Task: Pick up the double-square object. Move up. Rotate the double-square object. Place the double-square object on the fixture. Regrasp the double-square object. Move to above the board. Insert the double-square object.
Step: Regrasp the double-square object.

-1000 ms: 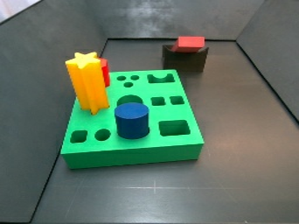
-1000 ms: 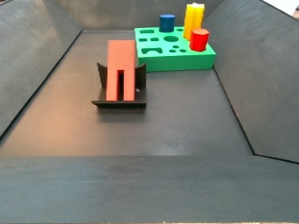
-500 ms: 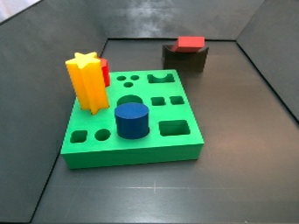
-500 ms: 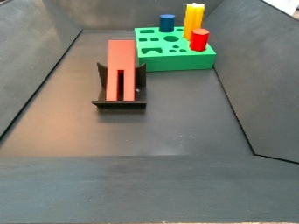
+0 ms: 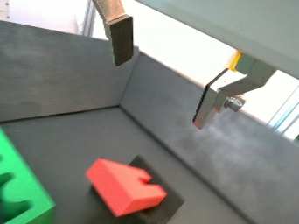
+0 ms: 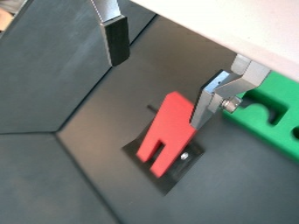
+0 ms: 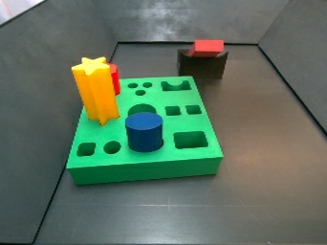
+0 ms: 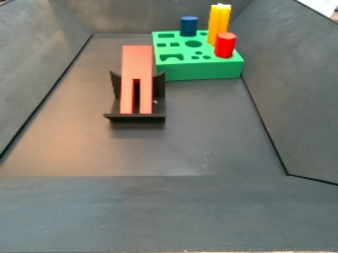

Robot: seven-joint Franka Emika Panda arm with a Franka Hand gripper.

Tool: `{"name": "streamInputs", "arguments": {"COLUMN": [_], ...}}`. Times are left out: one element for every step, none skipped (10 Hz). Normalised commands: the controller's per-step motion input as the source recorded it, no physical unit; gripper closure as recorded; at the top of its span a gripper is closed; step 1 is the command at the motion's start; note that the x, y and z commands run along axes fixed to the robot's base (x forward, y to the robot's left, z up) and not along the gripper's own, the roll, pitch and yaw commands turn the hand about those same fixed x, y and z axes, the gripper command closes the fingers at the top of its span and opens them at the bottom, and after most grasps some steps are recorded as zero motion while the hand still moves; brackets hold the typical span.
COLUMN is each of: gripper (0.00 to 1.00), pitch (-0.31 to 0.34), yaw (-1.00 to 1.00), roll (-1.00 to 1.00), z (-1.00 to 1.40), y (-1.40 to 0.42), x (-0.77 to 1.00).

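Observation:
The red double-square object lies lengthwise across the dark fixture, with its slotted end toward the near side. In a side view only its red end shows above the fixture. My gripper hangs open well above the double-square object and touches nothing. Its silver fingers stand wide apart with nothing between them. The gripper shows in neither side view. The green board lies apart from the fixture.
A yellow star prism, a blue cylinder and a red cylinder stand in the board's holes. Several other cut-outs are open. Dark sloping walls enclose the floor.

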Motion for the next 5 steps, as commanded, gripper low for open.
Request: {"name": "streamInputs", "arguments": {"gripper": [0.0,0.0,0.0,0.0,0.0], "pitch": [0.084,0.128,0.163,0.166,0.155], "yaw": [0.05,0.07,0.09,0.12,0.14], "roll": [1.0,1.0,0.97,0.72,0.52], "z": [0.0,0.0,0.0,-0.01,-0.01], "y": [-0.04,-0.04,-0.05,-0.05,-0.05], "x": [0.08,0.09,0.1,0.1,0.1]}}
